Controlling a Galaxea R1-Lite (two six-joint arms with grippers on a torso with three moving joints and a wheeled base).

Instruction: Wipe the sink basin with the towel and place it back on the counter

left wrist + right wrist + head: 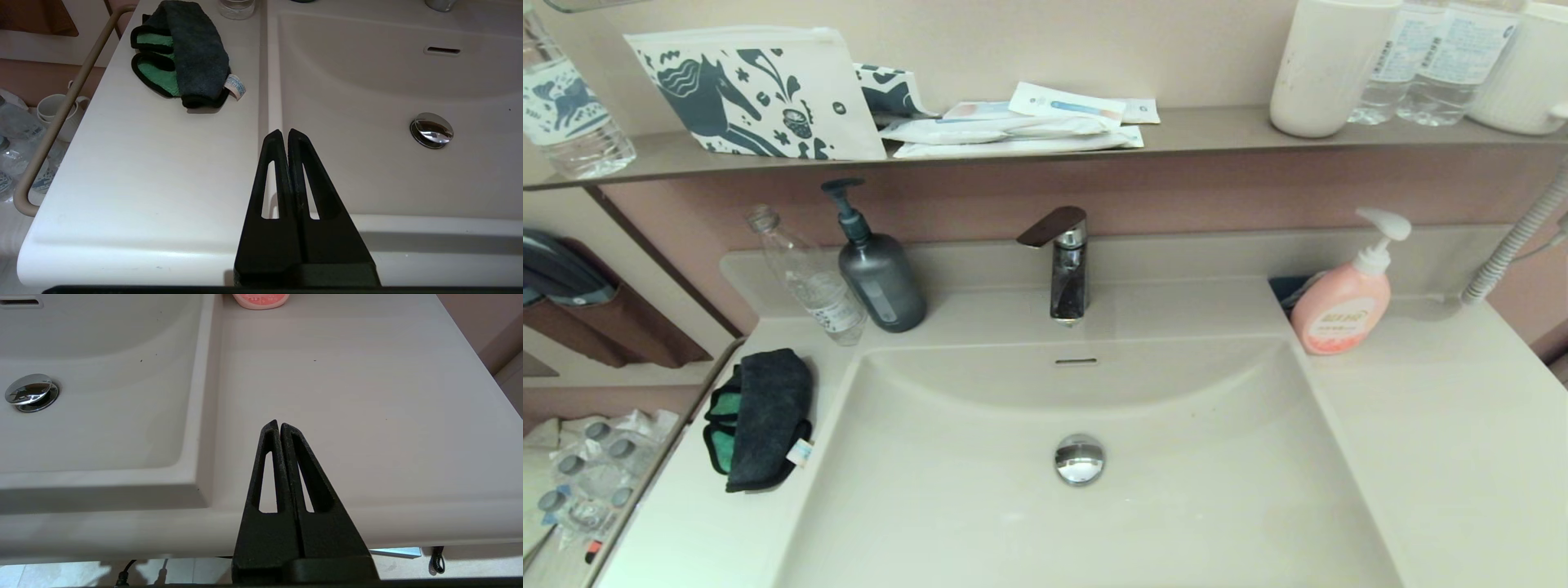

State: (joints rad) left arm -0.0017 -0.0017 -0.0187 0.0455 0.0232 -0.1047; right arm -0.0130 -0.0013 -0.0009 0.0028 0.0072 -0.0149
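Observation:
The dark grey towel with its green inner face lies folded on the counter left of the sink basin; it also shows as the towel in the left wrist view. The basin's chrome drain plug and overflow slit are bare. My left gripper is shut and empty, hovering near the front edge over the basin's left rim, well short of the towel. Over the right counter near its front edge, my right gripper is shut and empty. Neither gripper shows in the head view.
A chrome tap stands behind the basin. A grey pump bottle and a clear bottle stand at back left, a pink soap dispenser at back right. The shelf above holds a pouch, sachets, cups and bottles.

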